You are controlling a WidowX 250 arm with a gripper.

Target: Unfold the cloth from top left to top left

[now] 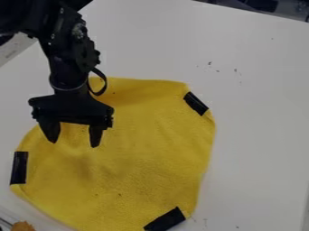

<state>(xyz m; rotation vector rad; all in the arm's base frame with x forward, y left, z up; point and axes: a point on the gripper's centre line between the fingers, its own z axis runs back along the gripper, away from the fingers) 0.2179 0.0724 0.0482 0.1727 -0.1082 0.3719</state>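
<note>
Nearest, a small orange-brown object (pixel 23 226) sits at the lower left corner of the view, and a black rectangular strip (pixel 165 219) marks the near edge of the soft yellow cloth (pixel 133 158). The cloth lies mostly flat on the smooth white table (pixel 259 135), with a second black strip (pixel 19 167) at its left edge. Farther in, the black two-finger gripper (pixel 73 142) hangs over the cloth's upper left part, its fingers spread, pinching nothing (whether the tips touch the fabric, one cannot tell). Beyond, a third black strip (pixel 196 103) crosses the upper right corner.

The step in hand looks to be dealing with the top left corner: the next move probably calls for gripping any folded layer there and drawing it outward, or, if it is already open, lifting clear.
</note>
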